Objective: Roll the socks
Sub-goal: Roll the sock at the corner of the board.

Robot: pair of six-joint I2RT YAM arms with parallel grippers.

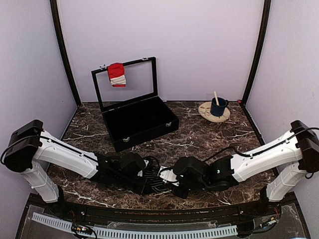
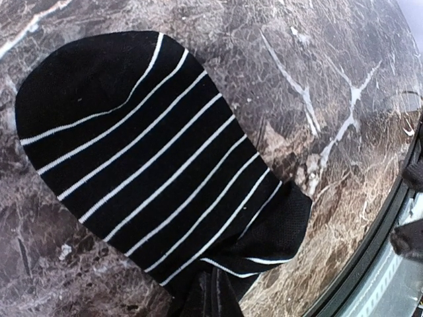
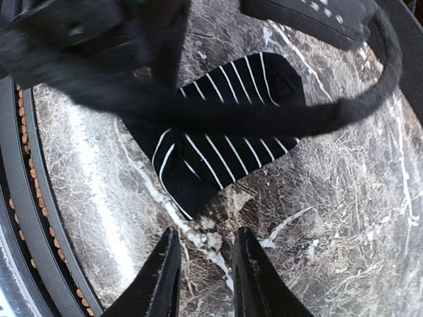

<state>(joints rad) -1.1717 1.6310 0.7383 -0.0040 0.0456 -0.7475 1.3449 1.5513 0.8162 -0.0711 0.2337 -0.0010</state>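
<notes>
A black sock with thin white stripes (image 2: pixel 145 145) lies flat on the dark marble table near the front edge, its end bunched and folded over at the bottom of the left wrist view. My left gripper (image 2: pixel 213 300) is shut on that bunched end. My right gripper (image 3: pixel 206 231) is open and low over the table, its fingertips just short of the sock's folded corner (image 3: pixel 178 188), with bare marble between them. In the top view both grippers meet over the striped sock (image 1: pixel 155 182). A red sock with a white band (image 1: pixel 116 74) hangs on the case lid.
An open black case (image 1: pixel 139 122) stands behind the arms, its lid (image 1: pixel 124 82) upright. At the back right, a blue cup with a wooden stick (image 1: pixel 218 106) rests on a round plate (image 1: pixel 206 112). A black cable (image 3: pixel 264 112) crosses the right wrist view above the sock.
</notes>
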